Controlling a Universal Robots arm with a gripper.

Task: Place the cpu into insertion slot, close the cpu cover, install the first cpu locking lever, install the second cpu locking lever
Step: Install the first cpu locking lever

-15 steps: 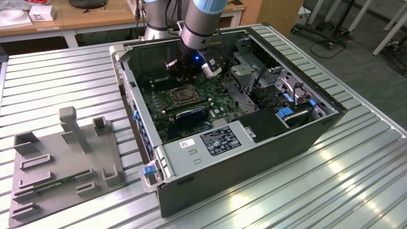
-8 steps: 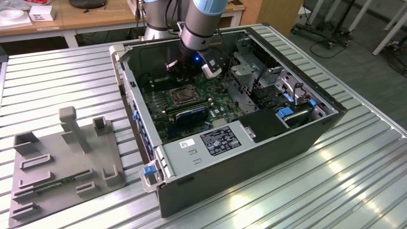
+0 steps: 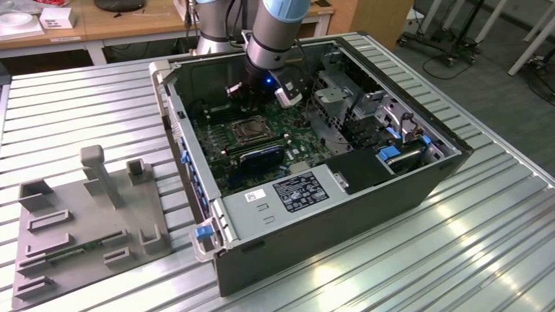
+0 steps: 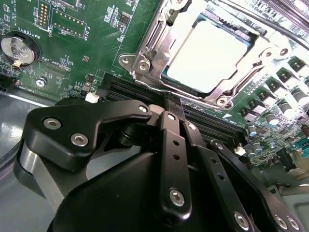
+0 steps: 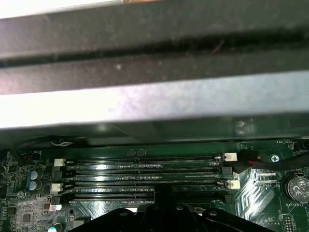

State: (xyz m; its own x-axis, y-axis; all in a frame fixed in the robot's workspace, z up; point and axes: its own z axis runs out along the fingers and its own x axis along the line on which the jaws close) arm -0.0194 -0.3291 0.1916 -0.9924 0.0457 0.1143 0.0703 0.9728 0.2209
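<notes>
Gripper pinched together over memory slots; cpu seated, cpu cover down around it

The cpu is a small flat square with a shiny silver top. It lies flat in the insertion slot, and a thin dark edge of the slot peeks out beside it. The cpu cover is a thin silver metal frame with a big square window. It lies down flat over the slot, and the cpu shows through the window. In the exterior view the cpu sits near the middle of the green board, inside the open computer case.
</notes>
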